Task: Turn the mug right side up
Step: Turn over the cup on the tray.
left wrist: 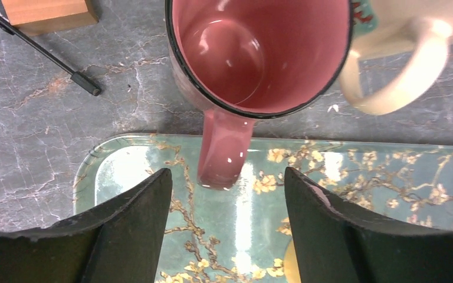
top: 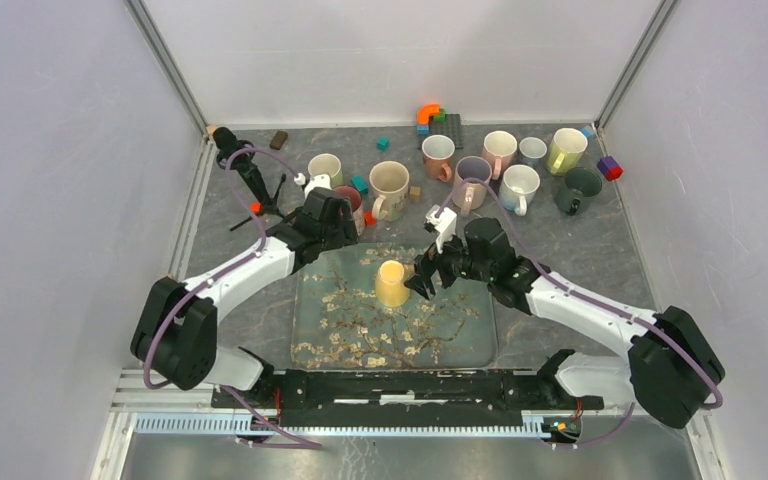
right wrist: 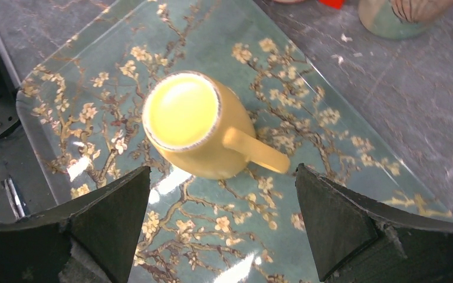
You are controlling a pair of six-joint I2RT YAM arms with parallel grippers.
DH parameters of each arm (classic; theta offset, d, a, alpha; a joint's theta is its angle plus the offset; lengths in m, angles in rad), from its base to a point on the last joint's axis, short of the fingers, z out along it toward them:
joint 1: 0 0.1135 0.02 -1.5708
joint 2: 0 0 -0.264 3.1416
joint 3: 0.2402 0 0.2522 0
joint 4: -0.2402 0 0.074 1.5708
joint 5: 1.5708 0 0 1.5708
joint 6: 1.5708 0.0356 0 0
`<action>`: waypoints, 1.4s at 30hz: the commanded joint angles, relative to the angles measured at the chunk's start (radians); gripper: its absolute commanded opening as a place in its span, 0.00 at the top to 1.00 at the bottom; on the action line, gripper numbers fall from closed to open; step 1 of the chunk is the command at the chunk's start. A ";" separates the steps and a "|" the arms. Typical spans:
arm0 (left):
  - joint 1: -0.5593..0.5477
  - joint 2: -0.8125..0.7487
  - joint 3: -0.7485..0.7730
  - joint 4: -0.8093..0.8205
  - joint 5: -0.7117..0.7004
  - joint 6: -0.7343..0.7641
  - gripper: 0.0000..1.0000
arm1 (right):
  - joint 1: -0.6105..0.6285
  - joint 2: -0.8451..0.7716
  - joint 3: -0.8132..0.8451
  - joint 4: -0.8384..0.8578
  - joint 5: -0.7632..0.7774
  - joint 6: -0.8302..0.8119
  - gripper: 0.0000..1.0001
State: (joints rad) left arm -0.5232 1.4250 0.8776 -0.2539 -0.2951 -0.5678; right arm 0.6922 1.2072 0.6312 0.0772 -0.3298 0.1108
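The yellow mug [right wrist: 194, 127] is sitting upside down on the tray [right wrist: 342, 118], mid-table. The right gripper [top: 423, 277], jaws wide apart and empty, is hovering just right of it and should be closing squarely across the body, avoiding the handle.

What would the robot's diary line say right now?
left pincer: open | pink mug: upright | right pincer: open | yellow mug: upside down on tray

top camera high, far; wrist cameras close, downward; share tray [top: 450, 335]
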 commanded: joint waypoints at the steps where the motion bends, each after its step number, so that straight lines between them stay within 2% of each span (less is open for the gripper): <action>1: 0.003 -0.066 0.054 -0.029 0.034 0.004 0.20 | 0.022 0.036 0.077 0.072 -0.075 -0.075 0.02; 8: 0.004 -0.151 0.055 -0.087 0.071 -0.008 0.08 | 0.033 0.140 0.151 0.093 -0.192 -0.102 0.02; 17: 0.004 -0.264 0.079 -0.151 0.167 -0.007 0.02 | 0.052 0.225 0.173 0.068 -0.254 -0.131 0.02; 30: 0.005 -0.313 0.119 -0.190 0.248 0.018 0.01 | 0.123 0.112 0.035 0.041 -0.171 -0.053 0.02; 42: 0.005 -0.311 0.113 -0.189 0.290 0.022 0.01 | 0.290 0.077 0.027 -0.034 -0.018 0.012 0.02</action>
State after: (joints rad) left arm -0.5232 1.1343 0.9562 -0.4480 -0.0349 -0.5678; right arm 0.9394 1.2987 0.6479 0.0685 -0.4225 0.0856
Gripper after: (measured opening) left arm 0.987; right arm 0.982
